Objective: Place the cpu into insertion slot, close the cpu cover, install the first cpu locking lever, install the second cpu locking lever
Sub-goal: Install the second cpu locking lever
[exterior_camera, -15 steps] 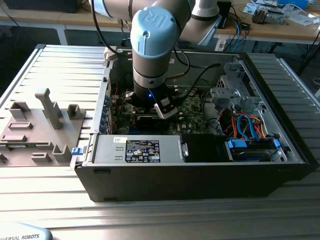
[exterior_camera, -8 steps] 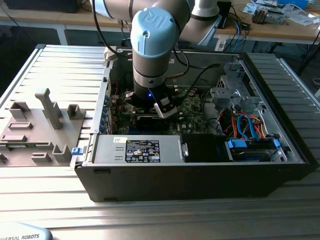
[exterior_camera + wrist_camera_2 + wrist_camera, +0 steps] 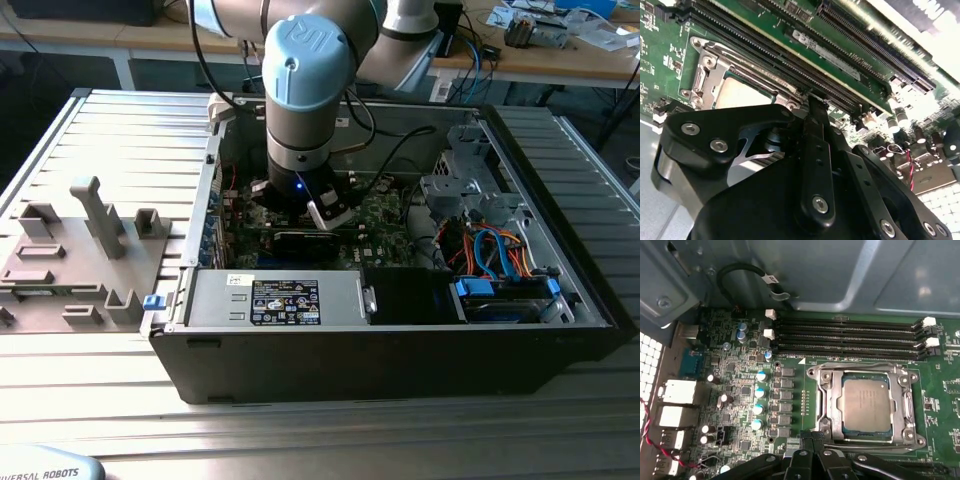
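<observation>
The cpu (image 3: pixel 866 405) lies flat in the insertion slot (image 3: pixel 867 435) on the green board, its silvery top facing up. The cpu cover (image 3: pixel 832 405) is down around it, framing the chip. Thin wire levers run along the cover's edges (image 3: pixel 912 407). My gripper (image 3: pixel 811 438) is shut, its black tips together at the socket's edge, close to the cover's corner. In the second wrist view the gripper (image 3: pixel 815 107) sits just beside the cover (image 3: pixel 702 75) and the cpu (image 3: pixel 735 92). In the exterior view the gripper (image 3: pixel 322 212) reaches down inside the open computer case.
Long black memory slots (image 3: pixel 845 337) run next to the socket, and several capacitors (image 3: pixel 760 400) stand on its other side. A black cable (image 3: pixel 745 272) loops by the case wall. The power supply (image 3: pixel 280 300) and drive bay cables (image 3: pixel 490 250) fill the case front. A grey fixture (image 3: pixel 80 250) lies at the exterior view's left.
</observation>
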